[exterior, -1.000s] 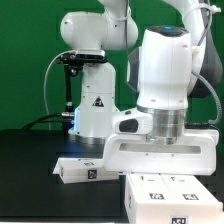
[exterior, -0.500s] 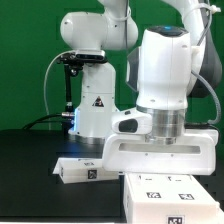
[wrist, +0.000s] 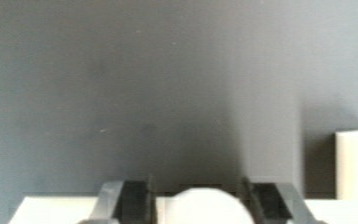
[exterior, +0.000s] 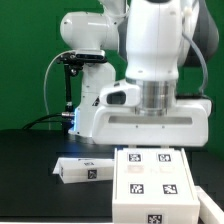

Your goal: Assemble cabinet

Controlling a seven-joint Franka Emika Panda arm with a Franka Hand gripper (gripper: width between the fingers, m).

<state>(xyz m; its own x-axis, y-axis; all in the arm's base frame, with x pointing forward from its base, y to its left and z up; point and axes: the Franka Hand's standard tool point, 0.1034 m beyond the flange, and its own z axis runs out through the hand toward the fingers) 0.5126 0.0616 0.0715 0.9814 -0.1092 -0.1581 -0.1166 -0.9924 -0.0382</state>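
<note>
The cabinet box (exterior: 155, 185) is a white block with several black-and-white marker tags on its top, at the front of the exterior view, right of centre. A smaller white tagged panel (exterior: 80, 170) lies flat on the black table to its left. The arm's broad white hand (exterior: 150, 122) hangs just above the box's far edge, and the box hides the fingers there. In the wrist view my gripper (wrist: 197, 202) stands with its two dark fingers (wrist: 131, 200) apart, on either side of a rounded white part (wrist: 201, 206). The fingers are closing on that part.
The black table (exterior: 30, 160) runs to the exterior view's left. A white arm base (exterior: 90, 105) and a black stand (exterior: 68, 90) stand behind, before a green backdrop. In the wrist view another white piece (wrist: 357, 160) sits at the frame's edge.
The arm's hand has risen and shifted toward the exterior view's left. More of the box's tagged top now shows beneath it. The small panel has not moved.
</note>
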